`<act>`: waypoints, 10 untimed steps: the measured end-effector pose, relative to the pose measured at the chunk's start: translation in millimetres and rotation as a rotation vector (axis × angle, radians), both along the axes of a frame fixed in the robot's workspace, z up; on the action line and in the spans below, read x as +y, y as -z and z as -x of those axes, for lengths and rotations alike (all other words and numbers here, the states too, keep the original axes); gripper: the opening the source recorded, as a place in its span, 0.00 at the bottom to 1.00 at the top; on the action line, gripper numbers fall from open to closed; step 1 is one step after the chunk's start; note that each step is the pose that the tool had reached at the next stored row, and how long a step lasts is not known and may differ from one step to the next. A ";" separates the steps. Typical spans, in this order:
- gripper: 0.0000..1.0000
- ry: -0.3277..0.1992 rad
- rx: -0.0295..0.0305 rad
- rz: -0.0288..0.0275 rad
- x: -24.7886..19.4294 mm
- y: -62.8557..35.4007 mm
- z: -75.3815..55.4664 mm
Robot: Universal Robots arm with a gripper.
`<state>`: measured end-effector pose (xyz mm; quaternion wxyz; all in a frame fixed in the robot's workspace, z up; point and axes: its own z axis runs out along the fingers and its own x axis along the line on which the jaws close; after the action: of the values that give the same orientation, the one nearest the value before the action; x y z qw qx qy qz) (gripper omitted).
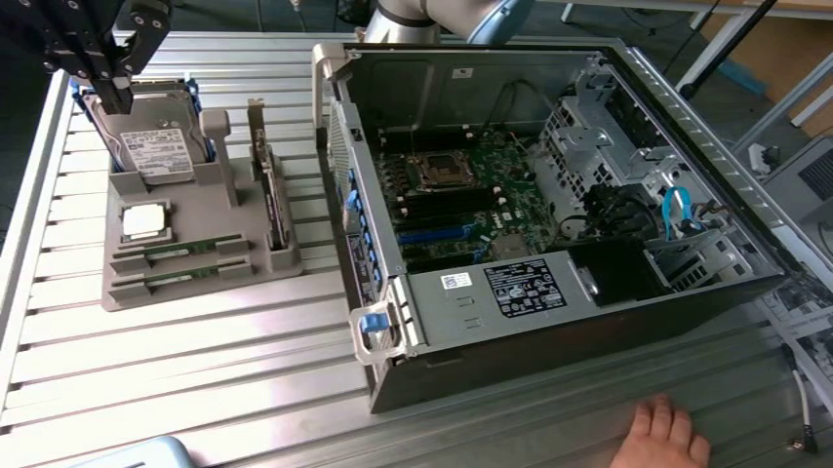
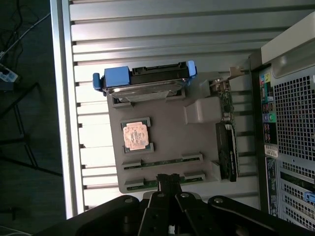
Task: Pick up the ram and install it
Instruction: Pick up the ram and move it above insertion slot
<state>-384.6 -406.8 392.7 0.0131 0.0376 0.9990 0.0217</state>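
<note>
Wrist view: your gripper (image 2: 168,183), closed tight and empty, hangs above the grey tray (image 2: 170,135), where the ram (image 2: 162,163) lies slotted below its tips beside a twin stick (image 2: 147,182). Descend like this and you risk crushing the board rather than straddling it.

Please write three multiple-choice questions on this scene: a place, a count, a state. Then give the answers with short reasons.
1. Where do the memory sticks lie?
A. in the grey tray
B. on the floor
C. in a drawer

2. How many memory sticks are there?
A. one
B. two
C. four

3. The computer case is:
A. open at the side
B. fully closed
C. upside down

Answers: 1 A, they sit in slots of the tray; 2 B, two green strips lie side by side; 3 A, the board inside shows.
</note>
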 end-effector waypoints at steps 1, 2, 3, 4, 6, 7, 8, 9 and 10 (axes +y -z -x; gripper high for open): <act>0.11 -0.001 0.0000 0.0000 0.0 0.0 0.0; 0.11 -0.001 0.0000 0.0000 0.0 0.0 0.0; 0.11 -0.003 0.0000 -0.0001 0.0 0.0 0.0; 0.11 -0.006 0.0000 0.0000 0.0 0.0 0.0; 0.11 -0.012 0.0000 0.0000 0.0 0.0 0.0; 0.11 -0.017 0.0000 -0.0001 0.0 0.0 0.0; 0.11 -0.020 -0.0001 0.0000 0.0 0.0 0.0; 0.11 -0.024 0.0000 0.0000 0.0 0.0 0.0; 0.11 -0.027 0.0000 0.0000 0.0 0.0 0.0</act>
<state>-384.6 -406.8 392.7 0.0128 0.0241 0.9994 0.0219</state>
